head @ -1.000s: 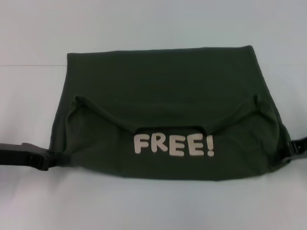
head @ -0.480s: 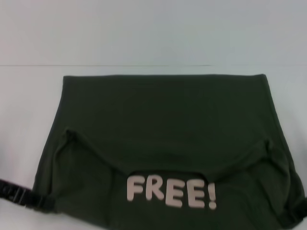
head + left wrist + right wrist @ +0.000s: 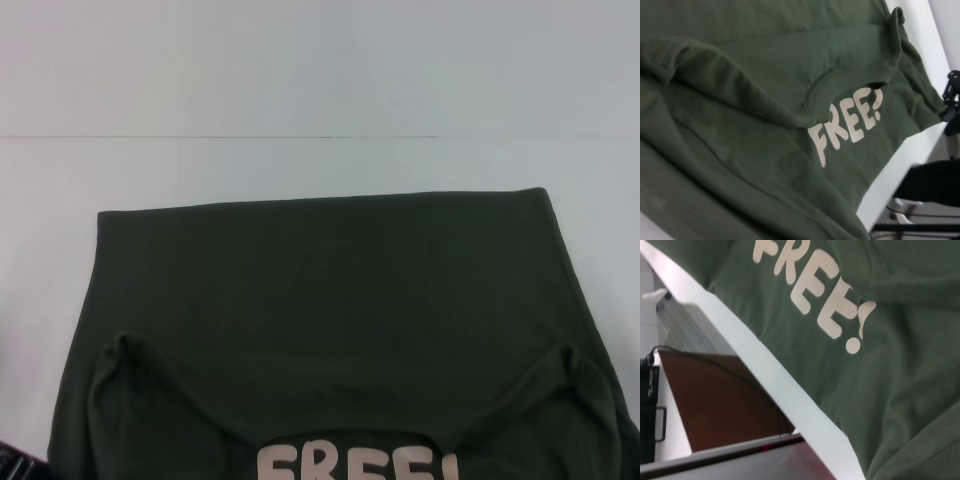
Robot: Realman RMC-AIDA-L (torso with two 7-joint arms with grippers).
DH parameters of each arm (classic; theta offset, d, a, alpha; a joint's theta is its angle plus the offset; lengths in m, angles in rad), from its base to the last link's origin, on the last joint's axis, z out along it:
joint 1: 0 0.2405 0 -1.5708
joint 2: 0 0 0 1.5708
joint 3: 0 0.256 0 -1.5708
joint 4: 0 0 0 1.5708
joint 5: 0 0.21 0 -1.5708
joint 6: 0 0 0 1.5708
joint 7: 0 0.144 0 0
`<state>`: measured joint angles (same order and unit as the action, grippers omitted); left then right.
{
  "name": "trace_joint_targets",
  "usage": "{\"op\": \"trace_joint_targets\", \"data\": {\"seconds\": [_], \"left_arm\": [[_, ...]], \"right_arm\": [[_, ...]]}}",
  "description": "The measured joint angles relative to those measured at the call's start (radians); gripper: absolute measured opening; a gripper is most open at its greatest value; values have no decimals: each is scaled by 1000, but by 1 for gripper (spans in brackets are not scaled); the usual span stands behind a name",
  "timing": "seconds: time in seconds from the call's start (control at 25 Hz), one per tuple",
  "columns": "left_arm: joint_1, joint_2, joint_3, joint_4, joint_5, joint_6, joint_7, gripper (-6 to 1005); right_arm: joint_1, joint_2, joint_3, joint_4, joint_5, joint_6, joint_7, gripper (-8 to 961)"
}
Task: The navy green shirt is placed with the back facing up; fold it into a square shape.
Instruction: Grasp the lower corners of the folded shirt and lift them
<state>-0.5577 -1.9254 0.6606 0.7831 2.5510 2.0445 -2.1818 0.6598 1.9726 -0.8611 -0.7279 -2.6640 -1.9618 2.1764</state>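
- Left gripper (image 3: 12,462): barely in view at near-left edge beside shirt corner; finger state impossible to tell.
- Navy green shirt (image 3: 330,300): flat on white table (image 3: 300,165), part-folded, now dragged nearer than a second ago; "FREE!" lettering (image 3: 355,466) half cut off. Repositioning before next fold, probably.
- Right gripper (image 3: 951,97): at right corner; grip unclear.

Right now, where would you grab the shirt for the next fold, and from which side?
Probably the two near corners of the navy green shirt, coming in low from its left and right sides. It lies flat with its far edge folded straight, while the near, lettered part runs out of the head view toward the robot, so the side edges are the free ones.
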Motion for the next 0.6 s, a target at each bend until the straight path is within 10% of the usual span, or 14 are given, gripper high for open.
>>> {"op": "trace_joint_targets", "data": {"seconds": [0.6], "left_arm": [[-10,5,-11,-51,8,5,13,57]], "right_arm": [[-3,0,53,36,7,36,-14,34]]}}
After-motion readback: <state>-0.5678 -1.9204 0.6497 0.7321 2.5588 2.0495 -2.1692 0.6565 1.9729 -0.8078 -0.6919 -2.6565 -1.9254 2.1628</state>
